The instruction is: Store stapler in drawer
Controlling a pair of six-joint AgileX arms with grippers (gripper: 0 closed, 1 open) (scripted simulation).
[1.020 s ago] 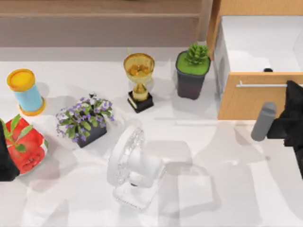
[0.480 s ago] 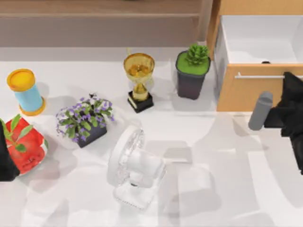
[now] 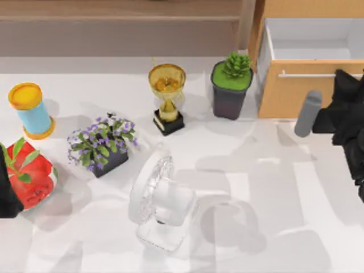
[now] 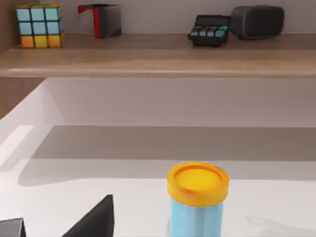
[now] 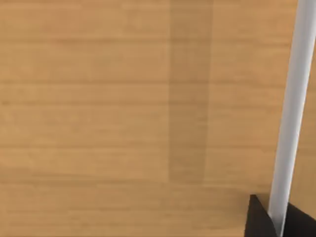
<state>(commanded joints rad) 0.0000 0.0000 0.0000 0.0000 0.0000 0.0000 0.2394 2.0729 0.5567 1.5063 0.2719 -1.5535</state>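
At the near edge of the table (image 3: pixel 273 227), a white desk fan (image 3: pixel 161 202) lies toward the middle. The left arm is parked at the top view's left edge beside a red printed pot (image 3: pixel 31 176); its gripper (image 4: pixel 64 227) shows in the left wrist view as dark finger tips standing apart with nothing between them.

A little farther in stands a dark pot of purple flowers (image 3: pixel 101 145), and beyond it, to the left, a blue cylinder with a yellow lid (image 3: pixel 31 111). A gold trophy (image 3: pixel 167 96) on a black base stands mid-table, and a dark pot with a green succulent (image 3: pixel 231 85) stands just beside the drawer's left side.

The right gripper (image 3: pixel 344 85) is at the top view's right edge, up against the front of the drawer (image 3: pixel 290 94). In the right wrist view the wooden front is very close, with the silver bar handle (image 5: pixel 291 113) running between two dark finger tips, which appear closed on it. The drawer stands partly open at the far right of the table, its white inner walls visible behind the front.

Farthest back, a long wooden shelf (image 4: pixel 158 59) holds a colour cube (image 4: pixel 39 25), a red and black box (image 4: pixel 100 19), a calculator (image 4: pixel 210 28) and a dark rounded object (image 4: pixel 257 20).
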